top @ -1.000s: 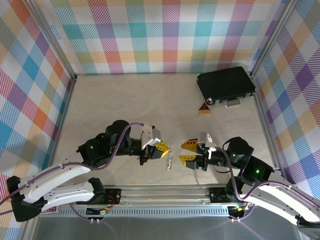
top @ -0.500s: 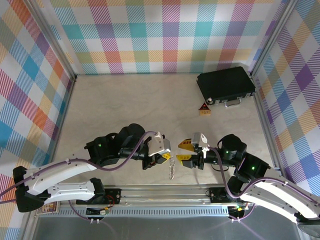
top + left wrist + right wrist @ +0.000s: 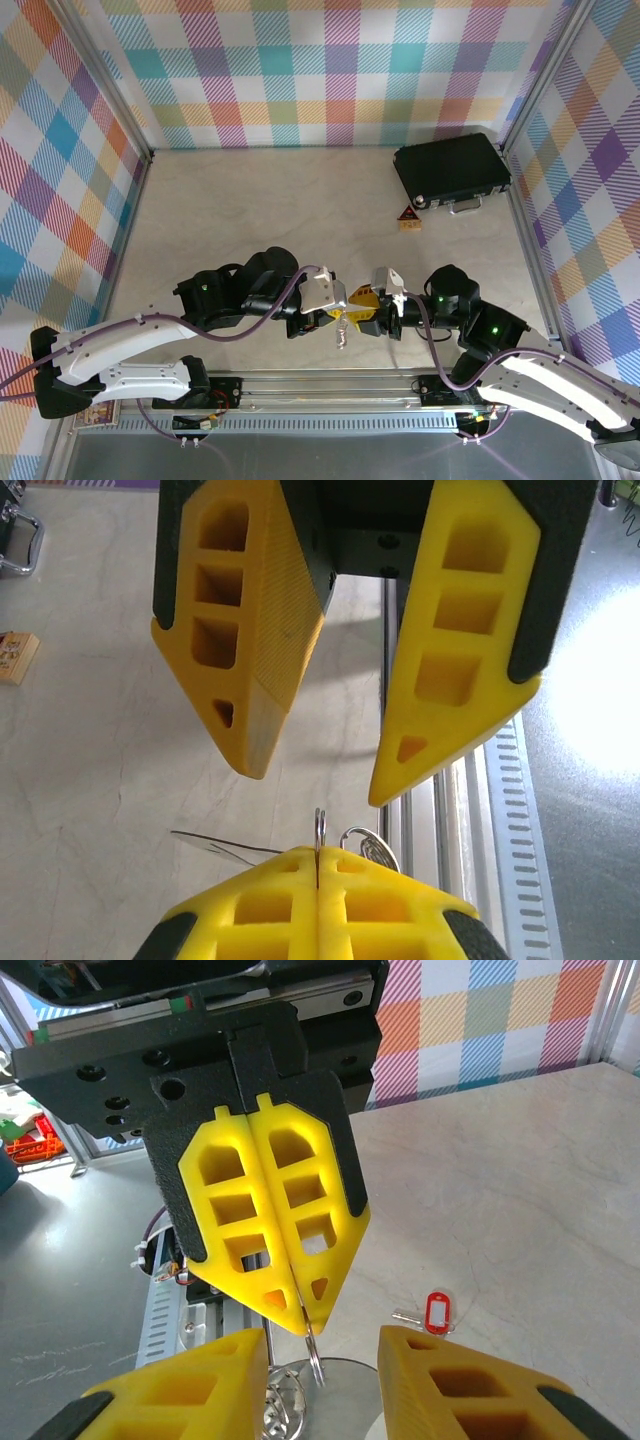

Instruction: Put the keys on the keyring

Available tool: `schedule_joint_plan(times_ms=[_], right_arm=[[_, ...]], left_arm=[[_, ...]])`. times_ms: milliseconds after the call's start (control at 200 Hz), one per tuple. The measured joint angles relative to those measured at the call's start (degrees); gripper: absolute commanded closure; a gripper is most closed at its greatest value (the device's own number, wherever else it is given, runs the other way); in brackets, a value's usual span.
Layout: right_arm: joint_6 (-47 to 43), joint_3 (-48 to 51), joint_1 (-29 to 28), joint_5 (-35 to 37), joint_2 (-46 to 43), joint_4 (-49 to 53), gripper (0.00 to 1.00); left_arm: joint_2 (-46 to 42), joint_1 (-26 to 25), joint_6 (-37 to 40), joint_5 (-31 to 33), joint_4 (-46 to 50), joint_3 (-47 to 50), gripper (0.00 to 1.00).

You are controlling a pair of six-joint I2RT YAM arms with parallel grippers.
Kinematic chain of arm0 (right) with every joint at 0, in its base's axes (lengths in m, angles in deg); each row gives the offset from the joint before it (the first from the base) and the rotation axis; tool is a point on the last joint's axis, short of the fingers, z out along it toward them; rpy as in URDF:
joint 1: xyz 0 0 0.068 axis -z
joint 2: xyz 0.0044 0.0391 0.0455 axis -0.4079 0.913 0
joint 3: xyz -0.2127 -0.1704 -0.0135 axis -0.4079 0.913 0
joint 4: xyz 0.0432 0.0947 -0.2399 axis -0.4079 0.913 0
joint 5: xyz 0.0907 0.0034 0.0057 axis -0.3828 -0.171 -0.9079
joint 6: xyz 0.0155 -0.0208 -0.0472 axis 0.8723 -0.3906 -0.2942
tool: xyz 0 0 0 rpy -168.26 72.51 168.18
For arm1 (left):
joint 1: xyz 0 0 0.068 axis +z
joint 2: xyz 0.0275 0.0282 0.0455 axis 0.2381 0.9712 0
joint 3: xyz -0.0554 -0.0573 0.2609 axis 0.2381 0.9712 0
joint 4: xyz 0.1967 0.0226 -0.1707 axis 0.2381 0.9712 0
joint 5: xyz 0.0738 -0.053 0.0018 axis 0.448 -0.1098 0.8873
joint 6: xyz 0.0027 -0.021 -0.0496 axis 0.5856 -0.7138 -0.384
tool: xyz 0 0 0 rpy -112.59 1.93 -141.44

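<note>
The keyring [image 3: 343, 332], a silvery loop with a beaded edge, hangs from my left gripper [image 3: 337, 313], which is shut on its thin upper ring [image 3: 319, 830]. The beaded part [image 3: 285, 1410] dangles below. My right gripper [image 3: 368, 313] faces the left one tip to tip and is open, its yellow fingers [image 3: 440, 1380] spread either side of the ring [image 3: 314, 1362] without touching it. In the left wrist view the right gripper [image 3: 315, 780] gapes just above the left gripper [image 3: 318, 855]. The red-headed key [image 3: 437, 1312] lies flat on the table beyond the left gripper [image 3: 305, 1322].
A black case [image 3: 452, 168] sits at the back right, with a small orange-brown triangular block [image 3: 408, 217] in front of it. The metal rail [image 3: 330, 385] runs along the near edge, right below both grippers. Checked walls enclose the table.
Both grippers have closed in on each other. The left one lowered the keyring a little, the right one narrowed its jaws somewhat, and its open fingers now flank the ring.
</note>
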Motion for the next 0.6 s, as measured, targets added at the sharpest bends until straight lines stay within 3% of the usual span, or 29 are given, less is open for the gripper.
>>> schedule_joint_plan(times_ms=[600], right_arm=[[-0.15,0.31,0.0,-1.81,2.4,-0.85,0.68]], left_arm=[[-0.46,-0.22,0.35,0.31,0.76,-0.09,1.0]])
